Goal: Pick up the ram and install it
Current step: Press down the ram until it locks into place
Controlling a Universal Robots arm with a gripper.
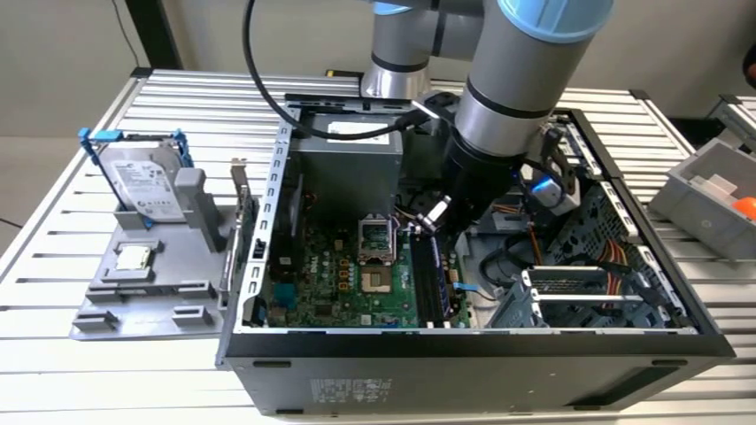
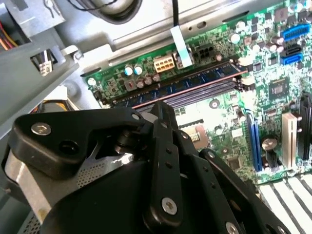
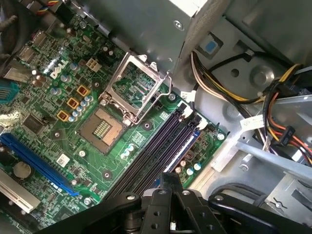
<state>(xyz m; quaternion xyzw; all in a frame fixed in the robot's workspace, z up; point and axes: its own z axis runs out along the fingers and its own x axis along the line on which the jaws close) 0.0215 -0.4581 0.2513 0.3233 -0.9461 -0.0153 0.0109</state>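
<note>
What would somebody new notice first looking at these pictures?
Probably the big grey robot arm reaching down into the open computer case on the slatted metal table, its black claw just above the long memory slots beside the open processor socket. Next, the silver hard drive in its blue-edged bracket, standing on a grey holder at the exterior view's left.

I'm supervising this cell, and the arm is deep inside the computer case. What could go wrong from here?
The tool hangs close over the memory slots; an off-line push could strain the ram or its slot. The open processor socket lies bare beside the slots, so a sideways slip might hit its contacts. The loose cables nearby could snag the arm.
</note>
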